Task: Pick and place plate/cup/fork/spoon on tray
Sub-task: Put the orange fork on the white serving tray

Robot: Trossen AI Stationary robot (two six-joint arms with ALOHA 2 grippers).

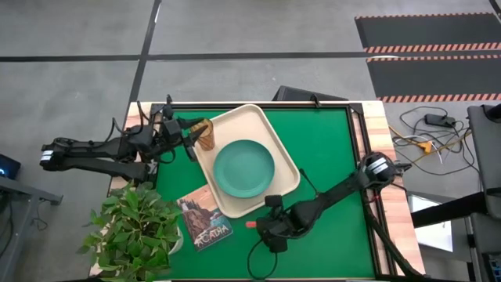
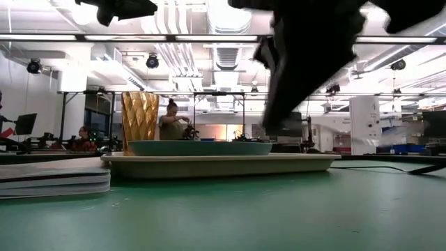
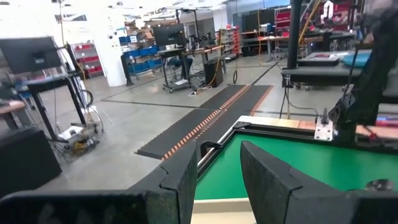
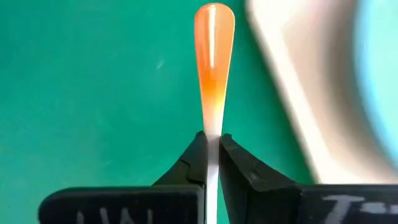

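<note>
The cream tray (image 1: 258,125) lies mid-table with the teal plate (image 1: 244,168) flat on it and the amber cup (image 1: 205,135) upright on its far left corner. The cup (image 2: 139,122), plate (image 2: 200,148) and tray (image 2: 223,164) also show in the low view. My left gripper (image 1: 190,143) is open and empty high above the cup; in the left wrist view (image 3: 219,168) nothing is between its fingers. My right gripper (image 1: 270,229), near the tray's front edge, is shut on the pink-handled fork (image 1: 251,224). The spoon is out of view. My right gripper pinches the fork between its two fingers at the silvery neck (image 4: 212,140), just below the pink handle. The fingers come from above and lie across the fork. The handle (image 4: 214,50) sticks out past the fingertips over the green mat, toward the table's left. The tines are hidden behind the fingers.
A picture-covered book (image 1: 205,222) lies left of the right gripper, against the tray's near left edge. A potted plant (image 1: 137,223) stands at the near left corner. Open green mat (image 1: 329,149) lies right of the tray. Cables (image 1: 427,137) lie off the table's right.
</note>
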